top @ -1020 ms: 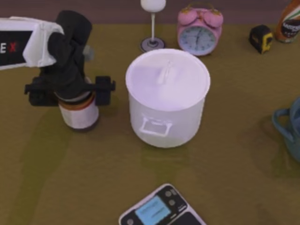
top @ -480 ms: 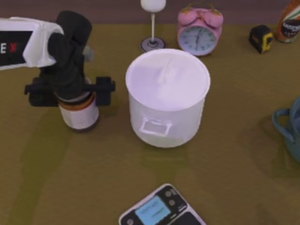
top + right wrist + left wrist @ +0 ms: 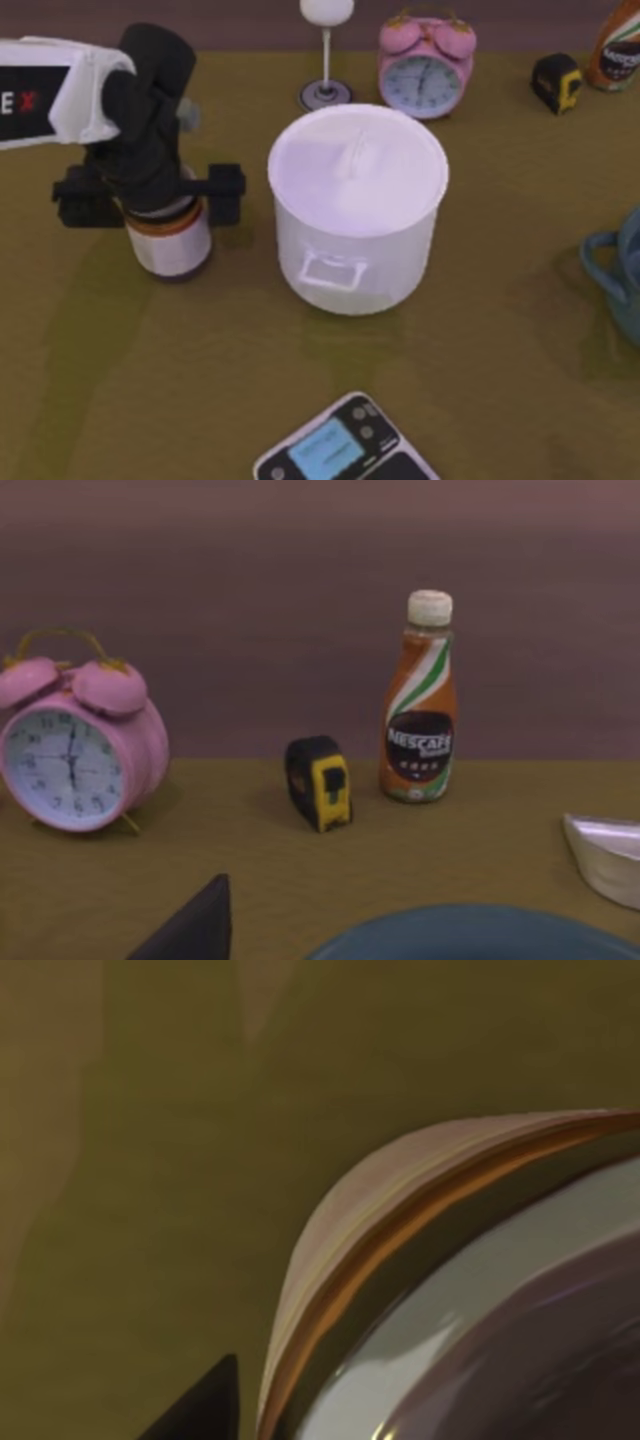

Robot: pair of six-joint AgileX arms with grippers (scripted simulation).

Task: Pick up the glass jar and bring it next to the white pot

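Jar, one, upright between the left claw's opening fingers, just left of one white pot.

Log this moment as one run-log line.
left gripper: over glass jar | jar: on table, left of white pot, apart | right arm: out of top view
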